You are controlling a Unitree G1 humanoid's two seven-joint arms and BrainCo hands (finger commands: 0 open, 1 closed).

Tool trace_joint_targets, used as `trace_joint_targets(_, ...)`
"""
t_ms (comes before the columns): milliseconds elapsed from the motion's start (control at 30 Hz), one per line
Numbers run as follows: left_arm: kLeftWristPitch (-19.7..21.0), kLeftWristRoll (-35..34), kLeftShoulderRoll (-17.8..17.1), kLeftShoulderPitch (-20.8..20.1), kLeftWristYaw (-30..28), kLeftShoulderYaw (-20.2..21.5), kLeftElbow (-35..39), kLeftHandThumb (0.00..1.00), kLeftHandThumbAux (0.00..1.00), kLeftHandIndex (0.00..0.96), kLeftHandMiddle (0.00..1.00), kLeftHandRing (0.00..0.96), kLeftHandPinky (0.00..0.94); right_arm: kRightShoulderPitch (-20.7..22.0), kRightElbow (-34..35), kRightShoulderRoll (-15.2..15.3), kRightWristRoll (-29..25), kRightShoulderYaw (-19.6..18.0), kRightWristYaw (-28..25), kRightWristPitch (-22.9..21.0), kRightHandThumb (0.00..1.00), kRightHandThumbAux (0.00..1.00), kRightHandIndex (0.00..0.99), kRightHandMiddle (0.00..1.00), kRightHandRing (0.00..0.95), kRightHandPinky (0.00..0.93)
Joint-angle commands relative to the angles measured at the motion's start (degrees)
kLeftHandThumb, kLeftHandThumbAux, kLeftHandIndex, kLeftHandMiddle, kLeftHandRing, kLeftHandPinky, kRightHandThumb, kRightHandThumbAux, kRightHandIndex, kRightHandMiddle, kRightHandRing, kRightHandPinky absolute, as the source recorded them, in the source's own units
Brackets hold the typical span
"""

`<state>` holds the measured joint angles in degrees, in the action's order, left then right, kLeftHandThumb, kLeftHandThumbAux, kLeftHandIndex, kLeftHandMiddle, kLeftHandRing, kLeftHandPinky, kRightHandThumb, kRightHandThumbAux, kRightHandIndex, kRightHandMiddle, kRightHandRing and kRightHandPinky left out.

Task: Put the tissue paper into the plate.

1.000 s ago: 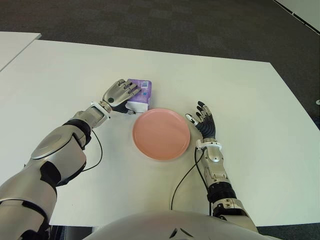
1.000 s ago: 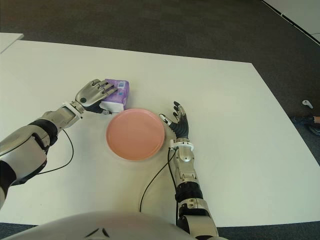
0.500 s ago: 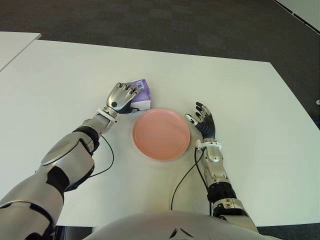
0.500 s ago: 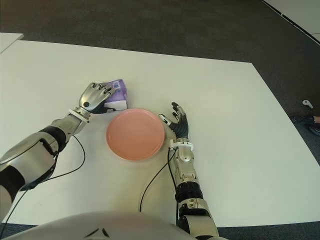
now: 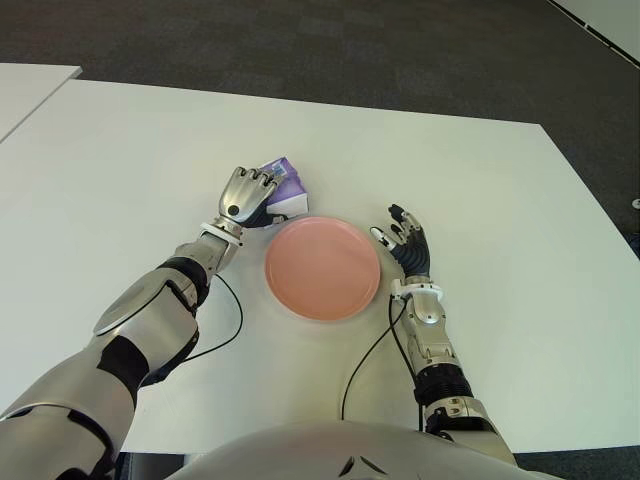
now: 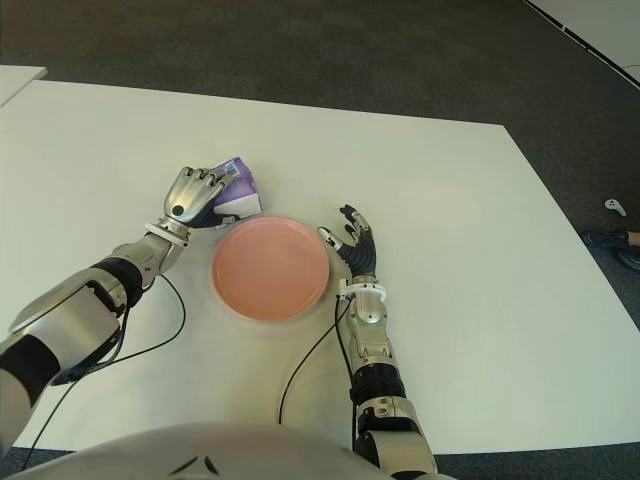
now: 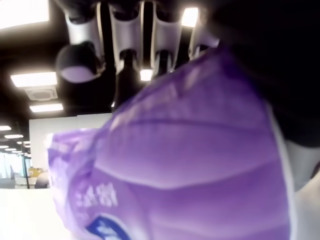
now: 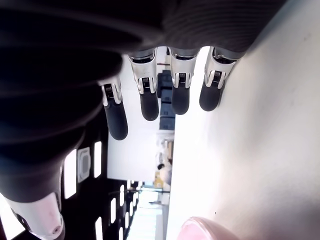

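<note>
A purple tissue pack (image 5: 285,190) is held at the far left rim of the pink plate (image 5: 322,267), tilted up off the white table (image 5: 480,180). My left hand (image 5: 250,190) is curled over the pack from its left side, fingers wrapped on top. In the left wrist view the purple pack (image 7: 175,165) fills the frame under the fingers (image 7: 127,40). My right hand (image 5: 405,245) shows just right of the plate with its fingers spread and nothing in them; its own wrist view shows the fingers (image 8: 177,90) loose above the table.
A black cable (image 5: 370,350) runs from my right wrist toward the table's front edge, another (image 5: 225,315) loops by my left forearm. A second white table (image 5: 30,90) stands at the far left. Dark carpet lies beyond the far edge.
My left hand has closed on the tissue pack and tipped it upward, shifting slightly toward the plate. The left forearm swung inward. The right hand stayed put.
</note>
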<state>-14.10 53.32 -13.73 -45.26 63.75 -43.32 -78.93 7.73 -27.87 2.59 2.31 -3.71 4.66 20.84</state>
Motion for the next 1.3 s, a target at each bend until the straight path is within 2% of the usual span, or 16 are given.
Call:
trace_joint_targets(33, 0.45, -0.76, 0.79, 2.41, -1.41, 0.90, -0.75, 0.741, 0.700, 0.441, 0.879, 0.876, 0.875, -2.12, -1.66, -0.07, 0.28, 0.21, -0.08, -2.49, 0.374, 0.690, 0.252, 0.159, 0.110, 0.134)
trace_joint_targets(400, -0.26, -1.68, 0.48, 2.90, -3.37, 2.57, -0.82, 0.736, 0.701, 0.441, 0.872, 0.868, 0.863, -2.25, -1.58, 0.22, 0.04, 0.44, -1.01, -1.94, 0.420, 0.624, 0.242, 0.172, 0.132, 0.167)
trace_joint_targets(800, -2.54, -2.85, -1.40, 1.49, -2.45, 4.99, -0.41, 0.733, 0.700, 0.442, 0.873, 0.866, 0.862, -2.25, -0.86, 0.25, -0.21, 0.44, -1.82, -3.05, 0.486, 0.596, 0.244, 0.188, 0.146, 0.167)
trace_joint_targets(1033, -4.89, -4.59, -3.72, -2.41, -1.52, 8.07, 0.34, 0.731, 0.699, 0.442, 0.872, 0.861, 0.857, -2.65, 0.41, 0.27, -0.01, 0.59, -1.80, -4.15, 0.499, 0.597, 0.238, 0.194, 0.142, 0.148)
trace_joint_targets(1300, -8.76, -7.05, -4.54, -7.88, 1.50, 11.69, 2.33, 0.729, 0.698, 0.443, 0.868, 0.858, 0.857, -2.82, 0.76, 0.40, 0.09, 0.79, -2.07, -4.35, 0.493, 0.603, 0.231, 0.194, 0.141, 0.145)
